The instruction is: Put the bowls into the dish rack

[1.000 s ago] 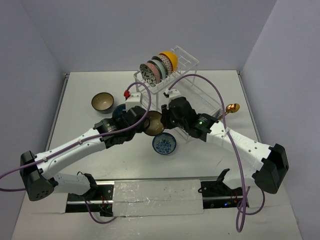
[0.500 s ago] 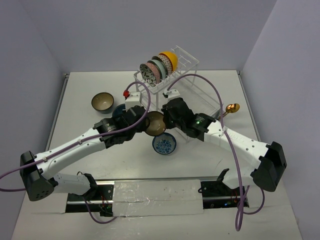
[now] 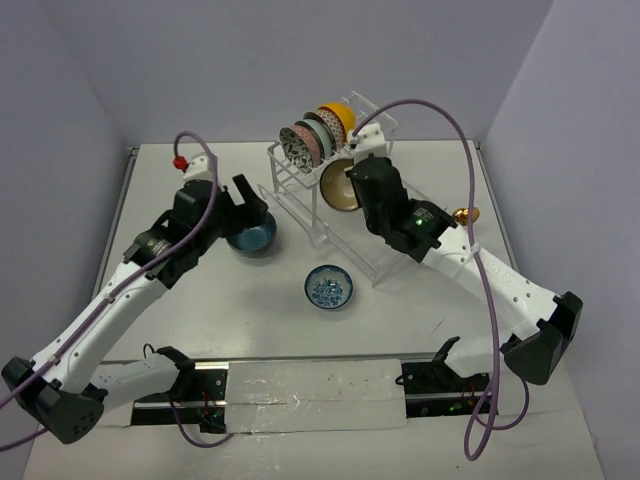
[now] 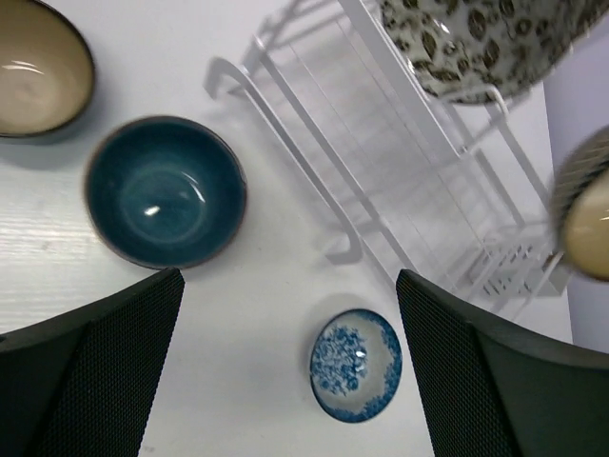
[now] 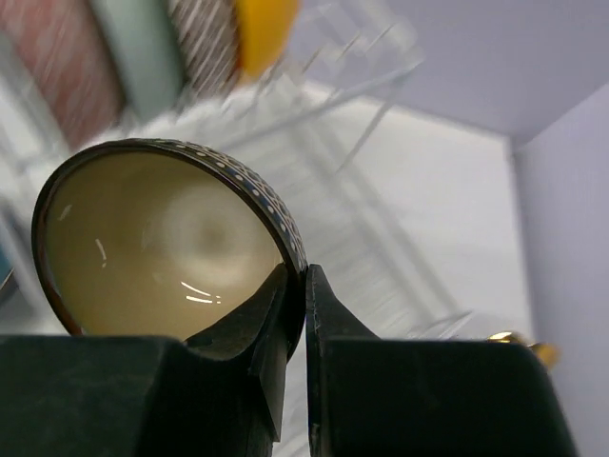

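My right gripper (image 5: 306, 276) is shut on the rim of a bowl (image 5: 152, 238) with a cream inside and a dark dotted outside. It holds this bowl (image 3: 338, 187) tilted, up against the front of the dish rack (image 3: 372, 120). Several bowls (image 3: 318, 135) stand on edge in the rack's upper shelf. My left gripper (image 4: 290, 286) is open and empty, hovering over the table beside a dark blue bowl (image 4: 164, 190). A brown bowl with a cream inside (image 4: 38, 67) sits to its left. A small blue-patterned bowl (image 3: 329, 287) lies between the arms.
A gold spoon (image 3: 465, 214) lies right of the rack, partly behind my right arm. The rack's lower tray (image 4: 447, 238) reaches toward the table's middle. The table's edge (image 3: 125, 190) runs along the left.
My left gripper opened, let go of the cream-lined bowl and drew back left over the dark blue bowl. My right gripper kept that bowl and carried it up to the rack.
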Robot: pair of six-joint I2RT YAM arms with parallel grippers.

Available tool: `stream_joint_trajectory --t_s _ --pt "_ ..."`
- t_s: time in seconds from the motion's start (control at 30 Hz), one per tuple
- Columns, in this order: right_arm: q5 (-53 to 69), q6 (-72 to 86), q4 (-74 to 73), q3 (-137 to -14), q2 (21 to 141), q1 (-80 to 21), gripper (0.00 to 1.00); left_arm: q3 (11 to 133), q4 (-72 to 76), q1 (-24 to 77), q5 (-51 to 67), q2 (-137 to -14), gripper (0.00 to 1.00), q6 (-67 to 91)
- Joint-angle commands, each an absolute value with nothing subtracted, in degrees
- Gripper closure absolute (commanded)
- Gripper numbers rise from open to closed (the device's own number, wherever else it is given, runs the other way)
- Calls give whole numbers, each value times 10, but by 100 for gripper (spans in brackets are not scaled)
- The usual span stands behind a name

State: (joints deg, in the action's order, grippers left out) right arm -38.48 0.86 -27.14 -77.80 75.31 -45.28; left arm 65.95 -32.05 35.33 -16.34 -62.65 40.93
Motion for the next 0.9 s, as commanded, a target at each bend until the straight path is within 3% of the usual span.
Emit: stream_joint_trajectory --t_s 0.0,0.27,0.37,0.67,0.87 --pt "-497 -129 -102 -845 736 -418 100 637 -301 302 -111 -595 1 372" --pt "-509 -331 163 -917 841 -352 100 563 -287 219 -119 -545 1 302" --pt "-512 -408 208 -1025 928 -338 100 535 -276 206 -120 -526 1 287" --pt "-494 -498 231 -1164 1079 -324 100 516 -271 174 -100 -532 1 284" --pt "-484 -515 234 -1163 1121 -318 100 508 -265 143 -54 -536 1 284"
